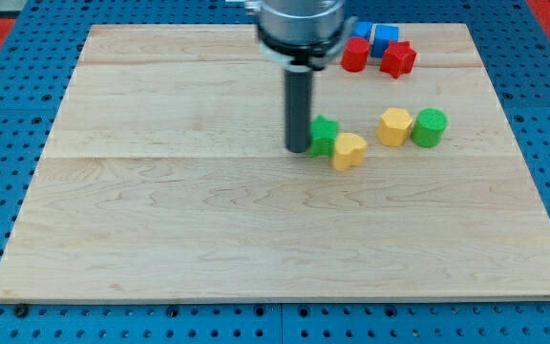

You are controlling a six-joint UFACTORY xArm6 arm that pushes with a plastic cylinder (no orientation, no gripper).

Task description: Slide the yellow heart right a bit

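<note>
My tip (298, 149) rests on the wooden board (208, 248), touching or just beside the green block's (325, 135) left side. The yellow heart (349, 150) sits against that block's lower right. A yellow hexagon (394, 125) and green cylinder (429, 127) lie to the right. The arm carries no claw, only the rod.

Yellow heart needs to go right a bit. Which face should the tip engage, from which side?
Engage the yellow heart on its left face, pushing toward the view's right. My tip is already on the left, but the green block sits between, touching the heart's upper left. Coming in slightly lower would probably avoid dragging green along.
</note>
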